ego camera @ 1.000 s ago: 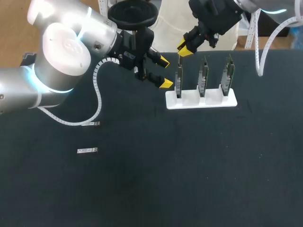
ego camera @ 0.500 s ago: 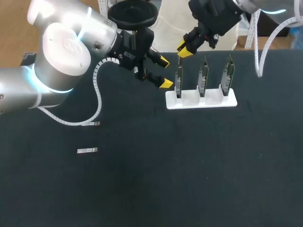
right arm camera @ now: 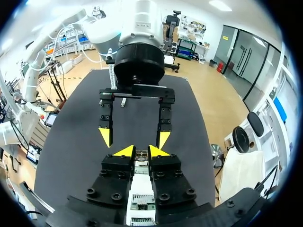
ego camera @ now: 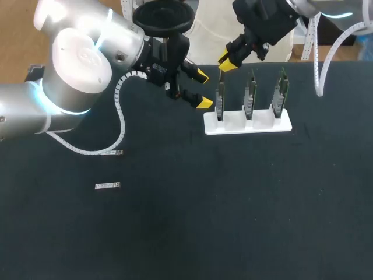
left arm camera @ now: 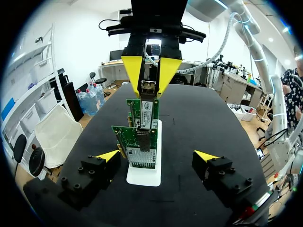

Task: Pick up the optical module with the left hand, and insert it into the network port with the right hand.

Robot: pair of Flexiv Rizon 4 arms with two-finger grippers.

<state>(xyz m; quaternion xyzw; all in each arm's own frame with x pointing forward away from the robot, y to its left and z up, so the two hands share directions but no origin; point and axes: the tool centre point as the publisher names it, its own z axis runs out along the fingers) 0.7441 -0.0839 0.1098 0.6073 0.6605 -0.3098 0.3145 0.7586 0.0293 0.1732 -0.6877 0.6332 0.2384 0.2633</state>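
Right gripper (ego camera: 227,62) is clamping the optical module (left arm camera: 147,87) just above the end network card (ego camera: 220,100) in the white rack (ego camera: 247,125), near the desk's far edge. Left gripper (ego camera: 201,89) is hanging beside it, jaws apart.

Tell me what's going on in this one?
The right gripper is shut on an optical module, holding it over the card at the left end of the white stand. The left gripper hangs open beside the stand, empty. Two more modules lie on the table.
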